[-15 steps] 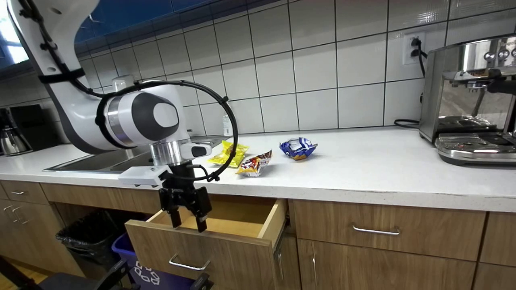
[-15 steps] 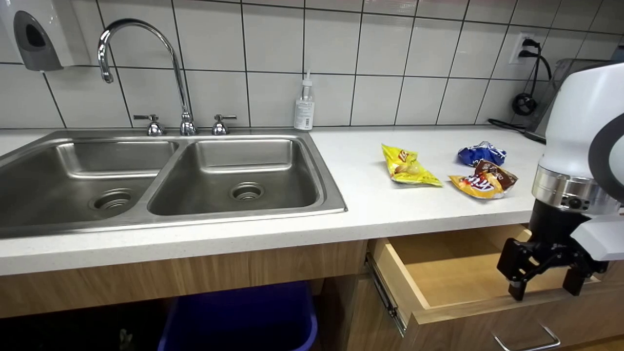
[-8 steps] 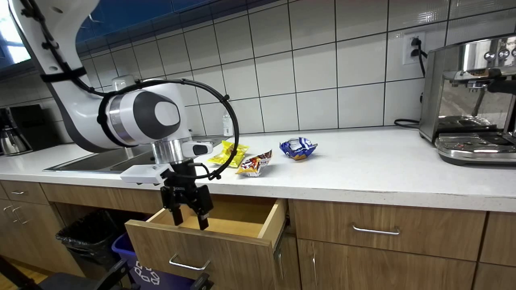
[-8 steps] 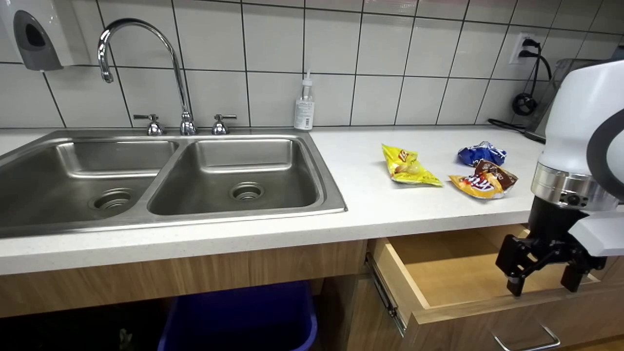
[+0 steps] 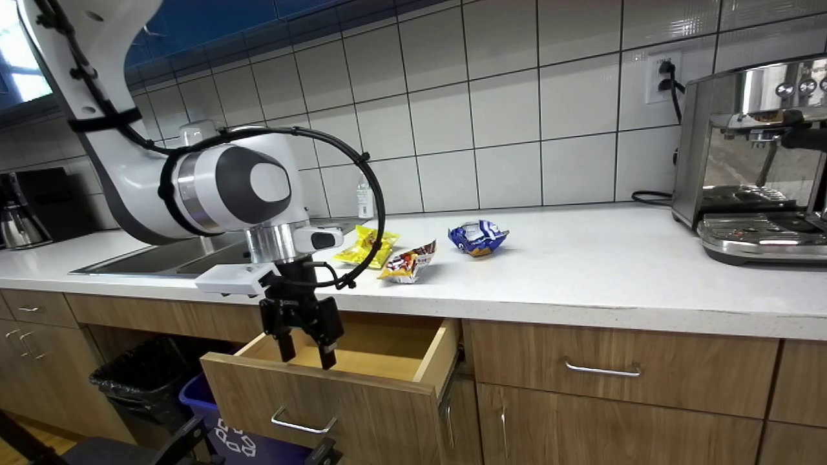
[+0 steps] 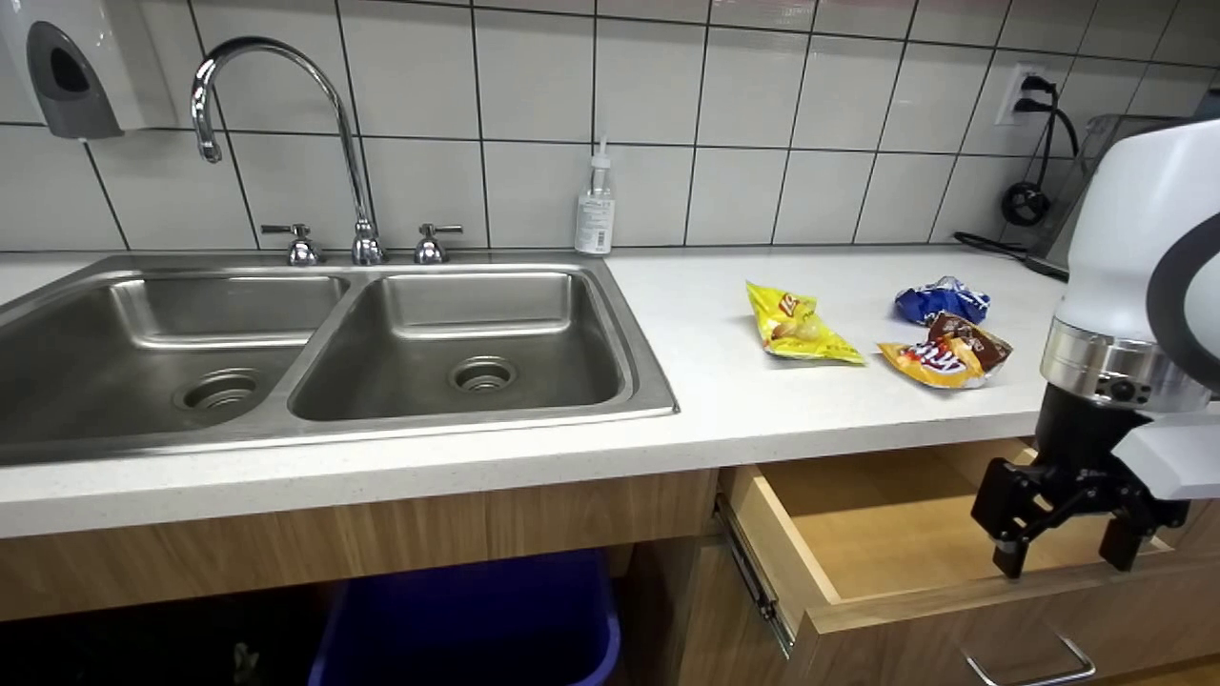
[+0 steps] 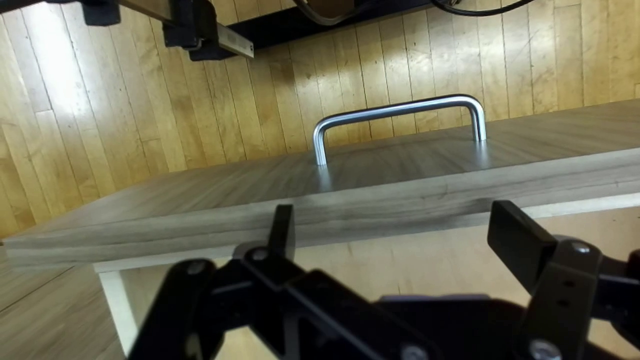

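Note:
My gripper [image 5: 308, 363] is open, with nothing between its fingers. It points down over the front edge of a pulled-out wooden drawer [image 5: 323, 397]. In the wrist view the fingers [image 7: 392, 212] stand apart above the drawer's front panel [image 7: 380, 217]; contact with it cannot be told. The drawer's metal handle [image 7: 400, 108] lies ahead of the fingers, on the outer face. The drawer's bare wooden bottom [image 6: 886, 534] shows in an exterior view. On the white counter behind lie a yellow snack bag [image 6: 796, 329], an orange-brown snack bag [image 6: 939, 360] and a blue crumpled bag [image 5: 478, 237].
A double steel sink [image 6: 658, 395] with a tall faucet [image 6: 353, 162] and a pump bottle [image 6: 596, 210] is beside the bags. An espresso machine [image 5: 769, 161] stands on the counter. A blue bin [image 5: 197, 394] and a black-lined bin [image 5: 142, 368] are under the counter.
My gripper has risen very slightly and shifted a little over the drawer's front edge, then barely moved. It has stayed open. The drawer and the bags have not moved.

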Tool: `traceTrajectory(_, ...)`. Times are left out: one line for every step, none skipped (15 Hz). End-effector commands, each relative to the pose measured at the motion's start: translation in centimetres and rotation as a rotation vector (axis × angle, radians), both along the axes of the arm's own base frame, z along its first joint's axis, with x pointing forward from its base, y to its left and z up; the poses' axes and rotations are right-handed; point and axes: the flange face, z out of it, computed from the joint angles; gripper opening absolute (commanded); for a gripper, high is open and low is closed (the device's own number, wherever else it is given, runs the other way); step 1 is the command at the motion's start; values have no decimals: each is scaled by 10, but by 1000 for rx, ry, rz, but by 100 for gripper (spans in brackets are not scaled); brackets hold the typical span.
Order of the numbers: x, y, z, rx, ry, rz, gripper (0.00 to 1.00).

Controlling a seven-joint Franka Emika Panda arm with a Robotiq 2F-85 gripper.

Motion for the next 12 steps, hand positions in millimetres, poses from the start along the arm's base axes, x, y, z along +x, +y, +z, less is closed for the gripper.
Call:
traceTrajectory(9, -5, 3, -8, 8, -33, 100)
traceTrajectory(11, -6, 3, -9, 6, -35, 100)
traceTrajectory(14, -7, 3, -10, 4, -37, 100)
traceTrajectory(17, -8, 4, -12, 2, -38, 100)
traceTrajectory(19, -9, 4, -14, 1, -38, 100)
traceTrajectory(22, -9, 3, -15, 2, -39, 100)
traceTrajectory(25, -10, 2, -17, 3, -39, 100)
traceTrajectory(27, -10, 1, -19, 6, -39, 100)
traceTrajectory(30, -11, -1, -20, 9, -40, 100)
traceTrajectory(32, -11, -2, -21, 12, -40, 100)
traceTrajectory(34, -11, -4, -24, 16, -39, 100)
traceTrajectory(35, -11, -6, -25, 22, -38, 100)
